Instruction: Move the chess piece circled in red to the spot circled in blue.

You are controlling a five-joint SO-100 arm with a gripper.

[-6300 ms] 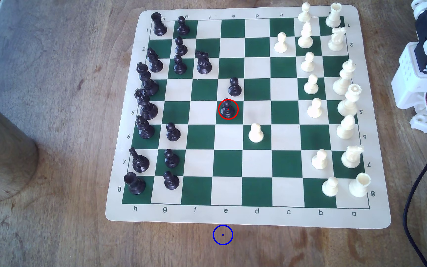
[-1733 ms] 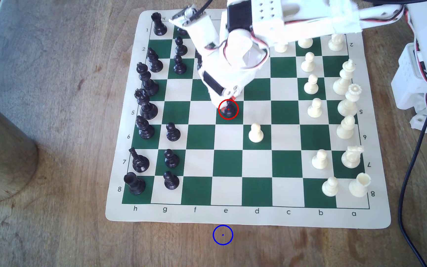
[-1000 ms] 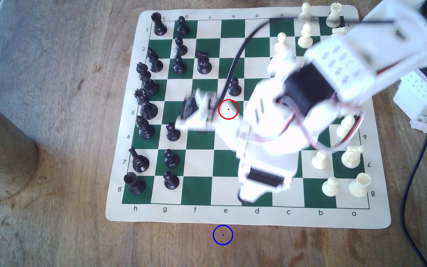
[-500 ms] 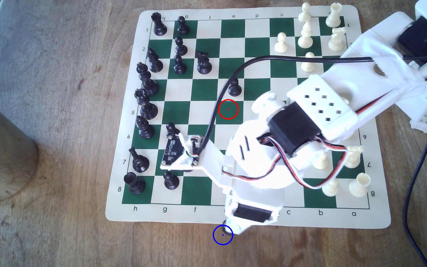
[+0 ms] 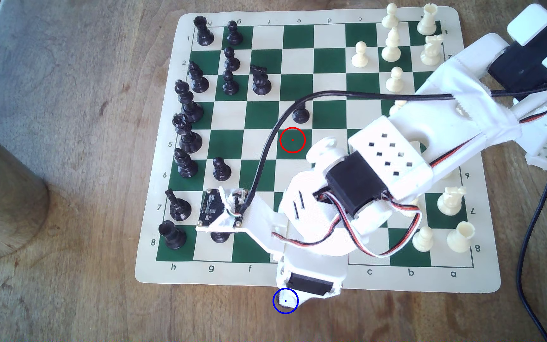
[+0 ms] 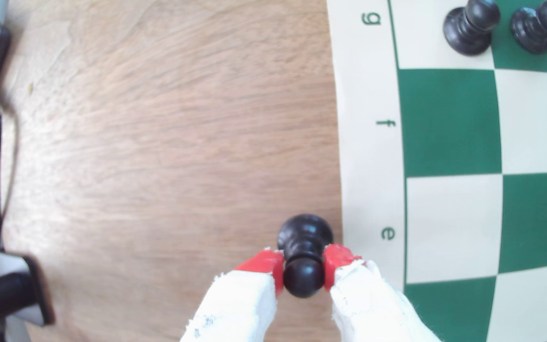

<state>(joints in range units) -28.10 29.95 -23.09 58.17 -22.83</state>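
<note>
The chess piece circled in red, a small black pawn (image 6: 304, 250), is held at its head between the red pads (image 6: 267, 264) of my gripper (image 6: 303, 274), which is shut on it. In the wrist view its round base hangs over bare wood just off the board's cream border, beside the letter "e". In the exterior view my gripper (image 5: 288, 300) covers most of the spot circled in blue (image 5: 278, 304) and hides the pawn. Whether the base touches the wood cannot be told. The red ring (image 5: 292, 140) encloses an empty green square.
The chess mat (image 5: 318, 279) carries black pieces along the exterior view's left and cream pieces along its right. A lone black pawn (image 5: 300, 115) stands above the red ring. A wooden cylinder (image 5: 2, 190) sits far left. A black cable (image 5: 528, 236) runs down the right.
The pawn left the red-ringed square in my gripper and crossed the board's near edge. In the last half second the gripper tip shifted slightly left, further over the blue ring.
</note>
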